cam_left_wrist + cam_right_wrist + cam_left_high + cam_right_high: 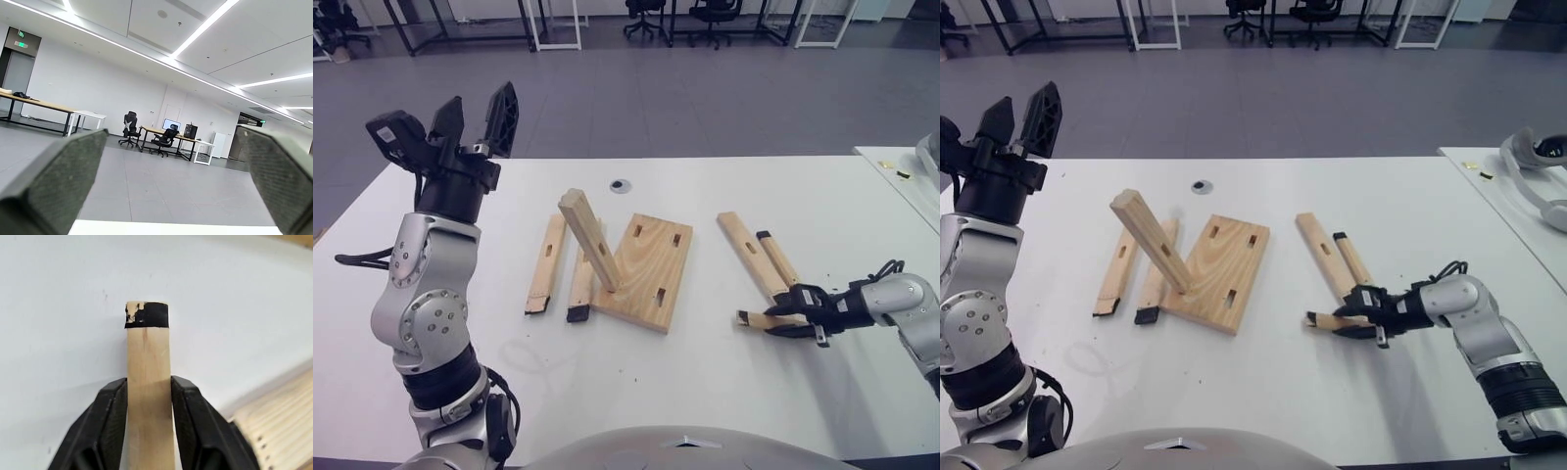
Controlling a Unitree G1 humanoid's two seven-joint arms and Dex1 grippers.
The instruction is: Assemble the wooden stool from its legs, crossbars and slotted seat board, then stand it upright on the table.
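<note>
Left wrist view: green wall sign (21, 44)

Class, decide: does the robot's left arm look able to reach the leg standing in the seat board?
Probably yes. The left claw is raised, open and empty, and the leg leans up out of the seat board on that arm's side, with nothing standing between them.

The left arm (423, 294) and right arm (901, 297) were silver and rounded, trailing black cables; the left tool (480, 100) and right tool (771, 323) were black.
</note>
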